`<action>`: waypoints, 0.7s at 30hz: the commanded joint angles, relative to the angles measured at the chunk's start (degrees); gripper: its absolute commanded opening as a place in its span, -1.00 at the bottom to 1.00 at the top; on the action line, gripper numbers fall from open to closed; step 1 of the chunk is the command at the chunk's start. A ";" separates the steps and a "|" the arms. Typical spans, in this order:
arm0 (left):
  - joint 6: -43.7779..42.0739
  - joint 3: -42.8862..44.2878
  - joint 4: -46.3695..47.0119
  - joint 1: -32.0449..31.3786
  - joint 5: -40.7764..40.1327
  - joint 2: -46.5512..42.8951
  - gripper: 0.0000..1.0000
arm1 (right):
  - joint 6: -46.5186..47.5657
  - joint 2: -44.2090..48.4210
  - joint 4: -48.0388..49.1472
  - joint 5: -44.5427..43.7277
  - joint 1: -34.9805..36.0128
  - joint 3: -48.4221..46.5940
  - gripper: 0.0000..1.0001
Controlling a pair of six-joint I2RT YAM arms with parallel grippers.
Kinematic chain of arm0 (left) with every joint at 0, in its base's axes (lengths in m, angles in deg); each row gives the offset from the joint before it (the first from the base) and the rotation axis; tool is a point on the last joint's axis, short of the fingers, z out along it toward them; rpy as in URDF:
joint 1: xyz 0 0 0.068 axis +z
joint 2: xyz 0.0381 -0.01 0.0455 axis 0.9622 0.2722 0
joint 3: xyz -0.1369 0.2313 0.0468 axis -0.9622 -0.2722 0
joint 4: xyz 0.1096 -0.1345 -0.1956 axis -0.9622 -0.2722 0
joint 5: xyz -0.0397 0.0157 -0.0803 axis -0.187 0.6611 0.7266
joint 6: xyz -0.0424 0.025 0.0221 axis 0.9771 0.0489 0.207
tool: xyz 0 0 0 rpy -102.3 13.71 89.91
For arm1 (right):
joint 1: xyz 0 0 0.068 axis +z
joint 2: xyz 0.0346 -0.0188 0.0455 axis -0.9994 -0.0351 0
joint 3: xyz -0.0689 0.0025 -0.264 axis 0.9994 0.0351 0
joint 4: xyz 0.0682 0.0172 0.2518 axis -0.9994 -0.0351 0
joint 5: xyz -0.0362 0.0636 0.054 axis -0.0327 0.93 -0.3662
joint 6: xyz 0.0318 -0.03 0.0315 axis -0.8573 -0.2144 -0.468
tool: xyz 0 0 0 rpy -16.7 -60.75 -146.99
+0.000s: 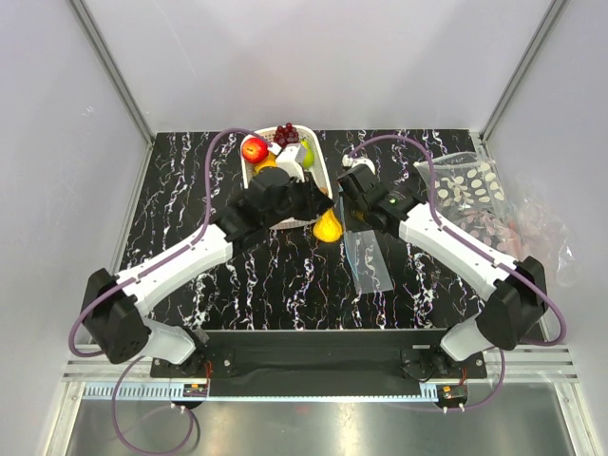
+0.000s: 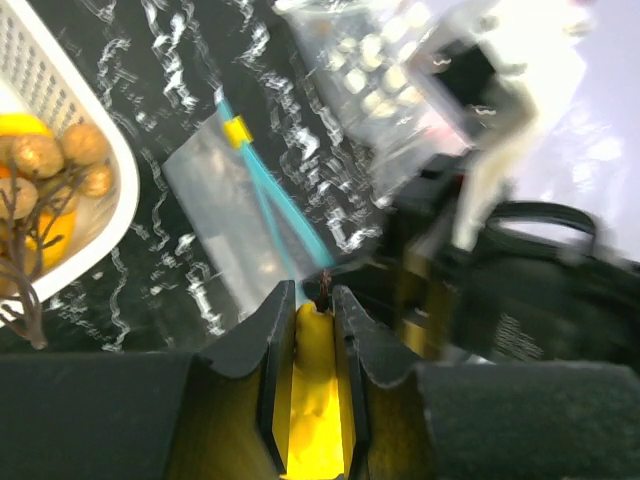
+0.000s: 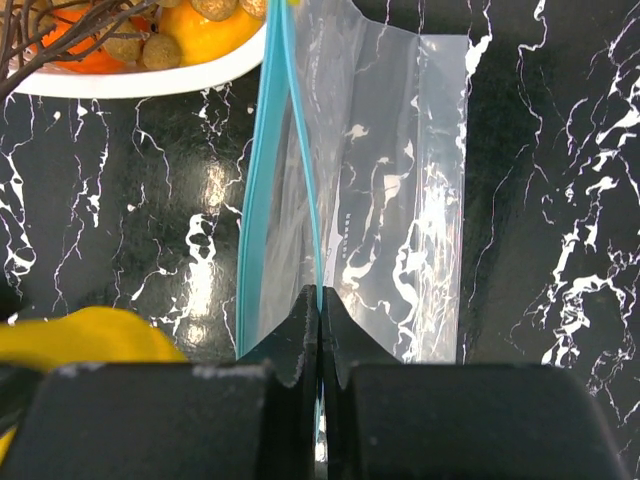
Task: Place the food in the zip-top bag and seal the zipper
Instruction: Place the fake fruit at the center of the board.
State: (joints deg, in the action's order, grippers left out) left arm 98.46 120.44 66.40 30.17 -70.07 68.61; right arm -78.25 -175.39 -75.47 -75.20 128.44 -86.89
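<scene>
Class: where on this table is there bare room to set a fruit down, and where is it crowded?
Bare: the far-left stretch of table beside the basket, and the near middle, from the left arm to the clear bag. Crowded: the centre, around the yellow fruit, and the right edge by the patterned bag.

My left arm (image 1: 180,261) reaches up from its base at the near left, forearm angled inward toward the centre, black wrist tipped downward. The left gripper (image 2: 313,300) has its jaws narrowly apart, clamped on a yellow fruit (image 2: 318,400) that fills the gap between the fingers. My right arm (image 1: 456,242) mirrors it from the near right, elbow pushed out to the side, forearm slanting inward. The right gripper (image 3: 319,300) is fully closed, its fingertips pinching the teal zipper (image 3: 258,190). The two wrists sit close together, nearly facing each other.
</scene>
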 commanded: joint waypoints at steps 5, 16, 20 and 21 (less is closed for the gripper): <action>-5.34 4.59 -9.06 -0.18 -0.19 1.15 -0.65 | 3.67 4.19 6.15 0.89 0.07 3.37 -1.00; -11.60 9.80 -22.08 -0.18 0.86 5.02 -0.58 | 4.73 0.41 7.64 -0.77 3.40 4.52 -1.00; -10.72 5.49 -21.11 -0.18 1.82 3.70 -0.57 | 4.20 -1.87 11.32 -1.21 6.22 5.75 -1.00; -10.72 4.87 -21.46 -0.18 0.87 3.27 -0.57 | 4.20 -2.31 11.86 -1.82 7.70 6.19 -1.00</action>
State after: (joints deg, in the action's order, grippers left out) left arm 88.69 127.22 45.38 30.17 -69.68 73.75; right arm -74.14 -176.42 -67.91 -75.47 133.75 -81.60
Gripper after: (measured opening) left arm 0.219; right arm 0.012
